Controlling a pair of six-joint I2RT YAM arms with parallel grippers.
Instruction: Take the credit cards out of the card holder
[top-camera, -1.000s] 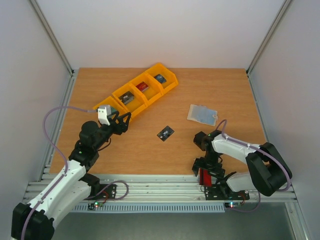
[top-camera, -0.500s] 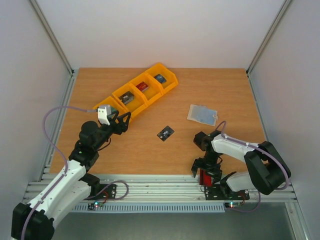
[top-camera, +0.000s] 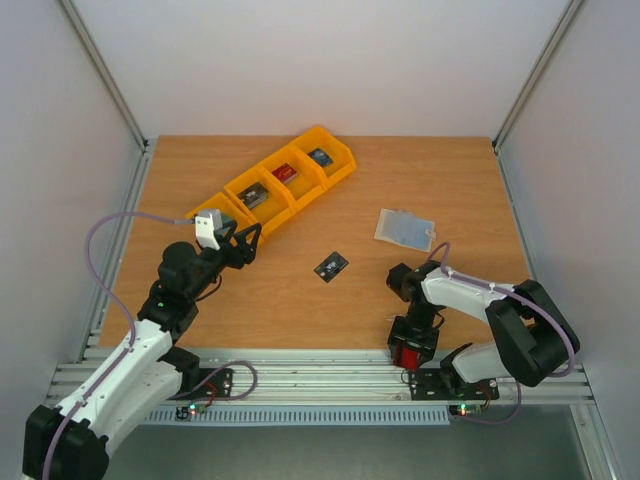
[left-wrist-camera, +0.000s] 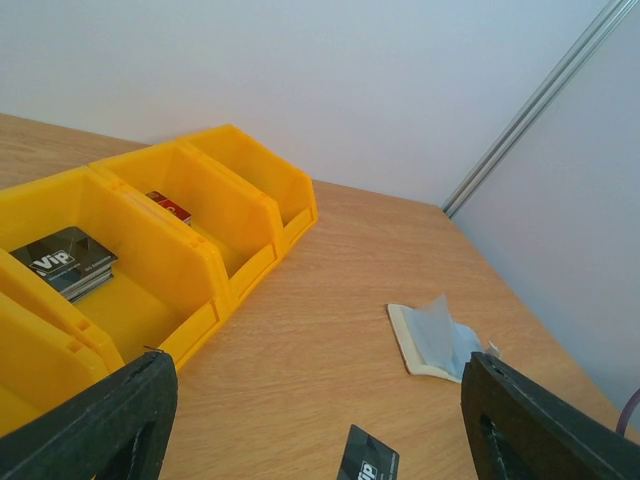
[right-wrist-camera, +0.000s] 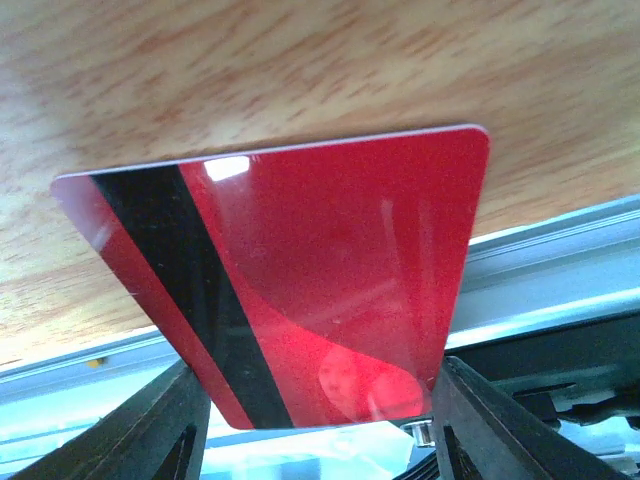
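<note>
Wooden tabletop (top-camera: 300, 310) under pale walls. Last step of emptying, seemingly: card holder (top-camera: 405, 228) lying far right, flap up; black card (top-camera: 331, 265) flat mid-table; red card (right-wrist-camera: 290, 280) over the near edge between the partly closed right gripper (top-camera: 410, 350) fingers, firm pinch or not hard to say. Wide and empty, left gripper (left-wrist-camera: 315, 385) beside yellow bins (top-camera: 275, 185). Next: laying the red card flat on the wood.

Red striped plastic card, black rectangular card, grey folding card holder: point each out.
red striped plastic card (right-wrist-camera: 330, 270), right wrist view, red face centre
black rectangular card (top-camera: 331, 265), top view, centre
grey folding card holder (top-camera: 404, 228), top view, middle
</note>
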